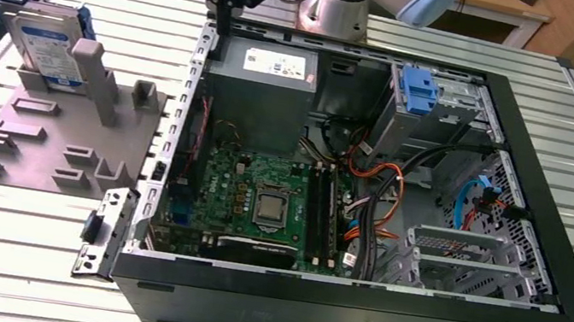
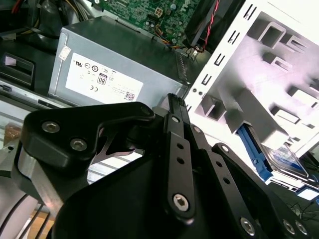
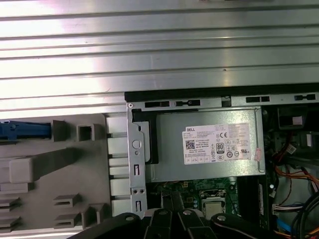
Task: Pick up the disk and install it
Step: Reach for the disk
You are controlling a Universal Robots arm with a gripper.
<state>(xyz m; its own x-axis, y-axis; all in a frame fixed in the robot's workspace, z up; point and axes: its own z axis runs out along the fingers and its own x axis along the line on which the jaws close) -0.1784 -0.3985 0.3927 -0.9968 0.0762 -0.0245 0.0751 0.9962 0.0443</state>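
Disk (image 1: 44,43) stands upright in grey fixture's (image 1: 36,147) far corner slot, easy to grab; gripper (image 1: 223,4) clenched empty above case (image 1: 356,306) edge

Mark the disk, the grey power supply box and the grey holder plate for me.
disk (image 1: 48,45): exterior view, on its white-and-blue label.
grey power supply box (image 3: 169,144): first wrist view, on bare metal beside its sticker.
grey holder plate (image 1: 34,156): exterior view, on its flat base.

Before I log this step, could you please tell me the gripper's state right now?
Gripper: shut, holding nothing; the disk stands in the grey fixture.
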